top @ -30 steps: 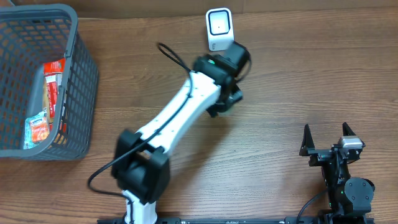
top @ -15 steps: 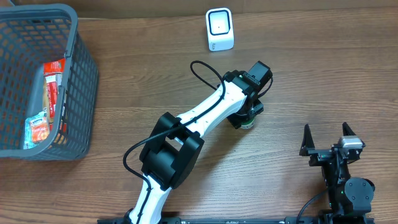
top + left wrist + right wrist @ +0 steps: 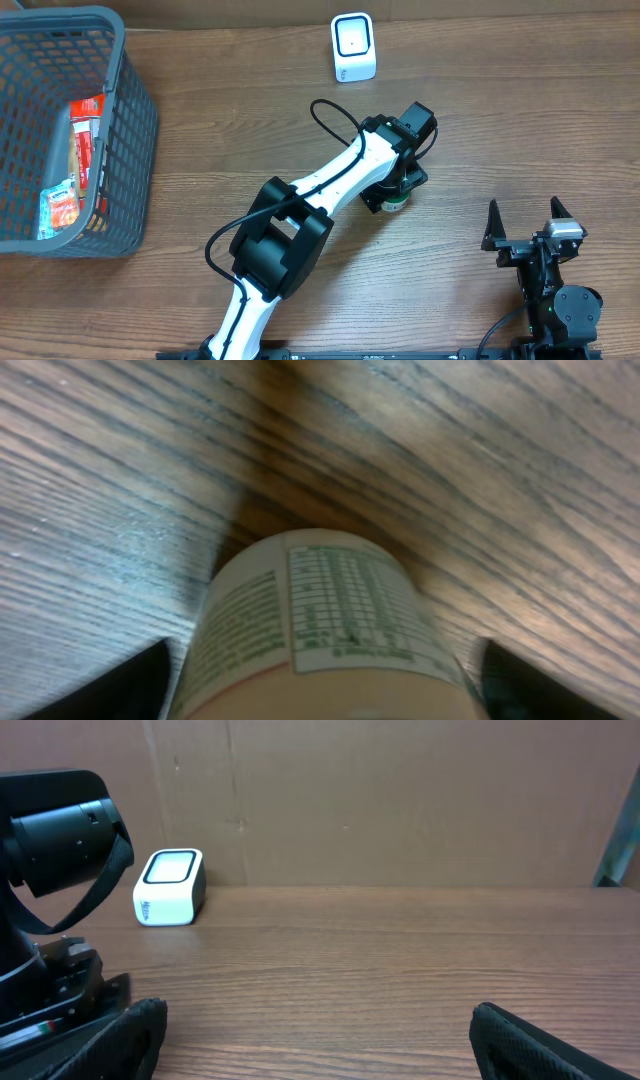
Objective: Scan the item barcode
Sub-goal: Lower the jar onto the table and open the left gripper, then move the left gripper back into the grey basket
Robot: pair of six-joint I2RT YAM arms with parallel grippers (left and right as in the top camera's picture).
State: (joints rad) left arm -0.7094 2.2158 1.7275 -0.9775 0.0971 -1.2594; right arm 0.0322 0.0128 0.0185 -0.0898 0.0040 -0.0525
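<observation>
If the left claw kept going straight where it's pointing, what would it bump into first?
Probably the white labelled container, which sits right between the open fingers of the left gripper. Just past it is the wooden table.

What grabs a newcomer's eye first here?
The left arm stretches diagonally across the middle of the table, its left gripper poised over a small labelled bottle, fingers clear of it on both sides. Next come the white scanner at the far edge and the grey basket of packets at far left.
</observation>
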